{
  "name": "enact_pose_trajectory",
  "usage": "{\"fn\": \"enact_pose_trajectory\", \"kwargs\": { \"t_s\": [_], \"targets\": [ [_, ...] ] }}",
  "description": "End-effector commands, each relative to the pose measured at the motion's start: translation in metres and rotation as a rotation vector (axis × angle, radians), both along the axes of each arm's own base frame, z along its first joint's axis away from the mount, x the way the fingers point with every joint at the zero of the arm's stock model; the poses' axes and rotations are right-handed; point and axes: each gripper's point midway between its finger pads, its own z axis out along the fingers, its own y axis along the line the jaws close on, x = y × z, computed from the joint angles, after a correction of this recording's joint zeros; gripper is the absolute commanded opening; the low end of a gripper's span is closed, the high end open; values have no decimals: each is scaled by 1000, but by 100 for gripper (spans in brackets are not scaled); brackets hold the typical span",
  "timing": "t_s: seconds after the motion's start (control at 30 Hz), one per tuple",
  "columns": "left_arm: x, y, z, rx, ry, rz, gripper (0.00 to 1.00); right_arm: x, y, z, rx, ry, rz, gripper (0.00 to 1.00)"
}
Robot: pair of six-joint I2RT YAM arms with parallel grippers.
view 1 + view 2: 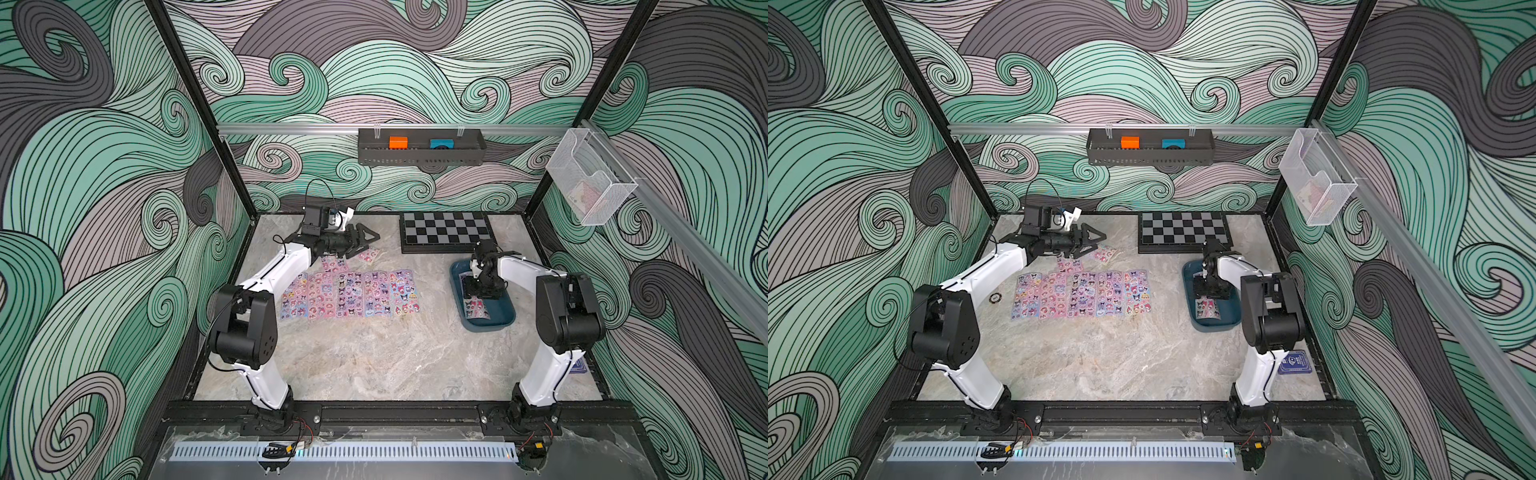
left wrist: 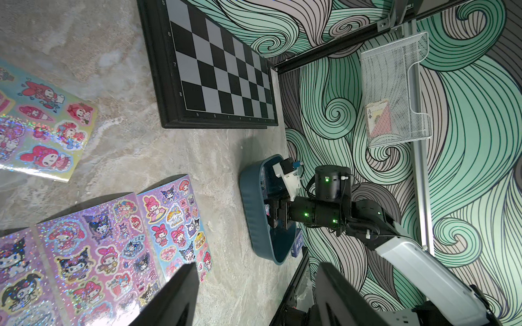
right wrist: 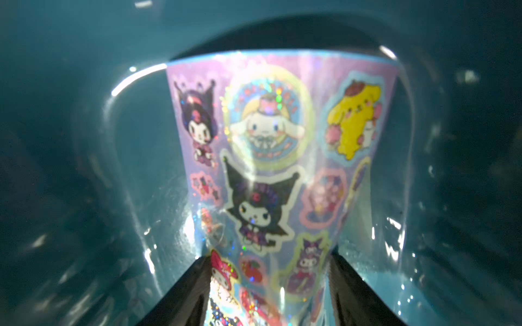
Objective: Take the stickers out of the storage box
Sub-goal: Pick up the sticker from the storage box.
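In both top views, stickers (image 1: pixel 349 293) in a row on tabletop (image 1: pixel 353 365), left tool (image 1: pixel 371 242) above their far end, jaws apart, right tool (image 1: pixel 478 296) down in box (image 1: pixel 503 318), left wrist, box (image 2: pixel 254 211) near chessboard (image 2: pixel 220 65), right wrist, right tool (image 3: pixel 269 255) clamped on bowed sheet (image 3: pixel 265 141) inside box (image 3: pixel 84 141).

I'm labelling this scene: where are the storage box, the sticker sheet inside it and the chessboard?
storage box (image 1: pixel 485 327): in a top view, on its near wall.
sticker sheet (image 3: pixel 262 169): right wrist view, on the sheet's middle.
chessboard (image 1: pixel 444 230): in a top view, centre of the chequered squares.
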Motion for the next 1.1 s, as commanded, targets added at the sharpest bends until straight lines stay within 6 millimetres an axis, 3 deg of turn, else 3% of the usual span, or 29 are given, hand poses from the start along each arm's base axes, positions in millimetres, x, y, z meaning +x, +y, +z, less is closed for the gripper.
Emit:
{"fn": "enact_pose_trajectory", "kwargs": {
  "t_s": [0.0, 0.23, 0.5, 0.7, 0.9, 1.07],
  "targets": [
    [-1, -16, 25, -25, -58, -51, 70, -20, 0, -2, 34, 36, -21, 58],
    [-2, -35, 23, -27, -49, -85, 70, -22, 6, 47, 93, -107, -22, 51],
    [-6, -52, 22, -12, -50, -121, 70, -30, 22, 100, 175, -204, 6, 49],
    [-5, -53, 21, -8, -51, -119, 70, -36, 59, 131, 231, -268, 82, 49],
    [-6, -53, 24, -4, -58, -124, 70, -30, 113, 136, 289, -254, 178, 49],
    [-7, -52, 23, 3, -56, -120, 70, -24, 134, 126, 278, -234, 207, 49]
  ]
}}
